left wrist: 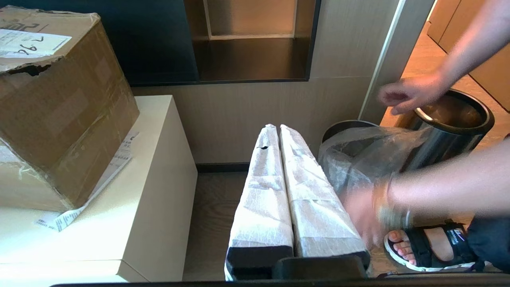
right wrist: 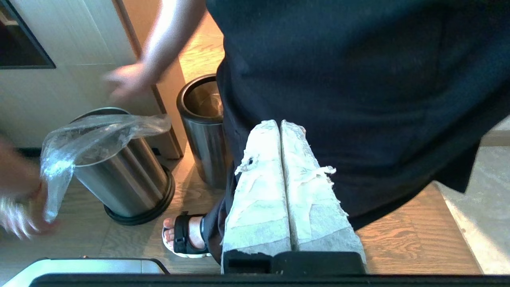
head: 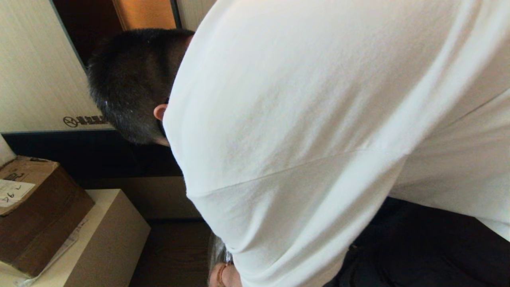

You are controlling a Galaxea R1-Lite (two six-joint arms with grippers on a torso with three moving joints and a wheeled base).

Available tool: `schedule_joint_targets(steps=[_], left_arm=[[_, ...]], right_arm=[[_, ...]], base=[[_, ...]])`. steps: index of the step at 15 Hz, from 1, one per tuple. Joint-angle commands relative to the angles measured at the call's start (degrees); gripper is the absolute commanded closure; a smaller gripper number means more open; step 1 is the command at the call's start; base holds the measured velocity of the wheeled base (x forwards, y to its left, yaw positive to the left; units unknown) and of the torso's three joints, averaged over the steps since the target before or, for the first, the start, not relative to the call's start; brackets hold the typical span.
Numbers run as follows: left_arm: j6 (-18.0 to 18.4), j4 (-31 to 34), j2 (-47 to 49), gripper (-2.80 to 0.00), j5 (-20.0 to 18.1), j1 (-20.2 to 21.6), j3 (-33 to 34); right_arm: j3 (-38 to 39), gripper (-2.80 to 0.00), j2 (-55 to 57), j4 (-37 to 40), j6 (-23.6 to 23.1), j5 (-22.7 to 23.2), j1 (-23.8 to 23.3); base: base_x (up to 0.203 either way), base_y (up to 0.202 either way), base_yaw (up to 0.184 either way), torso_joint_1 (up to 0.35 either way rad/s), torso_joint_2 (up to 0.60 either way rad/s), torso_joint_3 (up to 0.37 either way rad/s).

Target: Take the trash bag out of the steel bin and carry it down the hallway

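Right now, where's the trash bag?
The trash bag is draped over the nearer steel bin by the wall, in a person's hand; both wrist views show it.

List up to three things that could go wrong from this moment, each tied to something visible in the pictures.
1. A person bends right in front of the robot, filling the head view; any arm motion could strike them.
2. The person's hand is handling the trash bag at the steel bin, so reaching now risks a pinch.
3. A second bin nearby could be mistaken for the target.

Both grippers (left wrist: pixel 279 131) (right wrist: pixel 280 125) idle, jaws together
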Motion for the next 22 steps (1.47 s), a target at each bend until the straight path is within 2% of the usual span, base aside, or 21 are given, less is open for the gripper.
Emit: schedule_joint_targets(steps=[1,22], left_arm=[[-0.13,-0.03,-0.01,0.00,0.02,0.01,0.62],[-0.07,-0.03,-0.01,0.00,0.02,0.01,0.66]], right_arm=[[0.00,0.00,0.05,-0.01,-0.02,-0.04,0.03],[0.00,0.00,0.05,-0.01,-0.02,-0.06,0.02]], base=[[0.000,0.000,0.000,0.000,0.00,0.000],[0.000,0.000,0.000,0.000,0.00,0.000]])
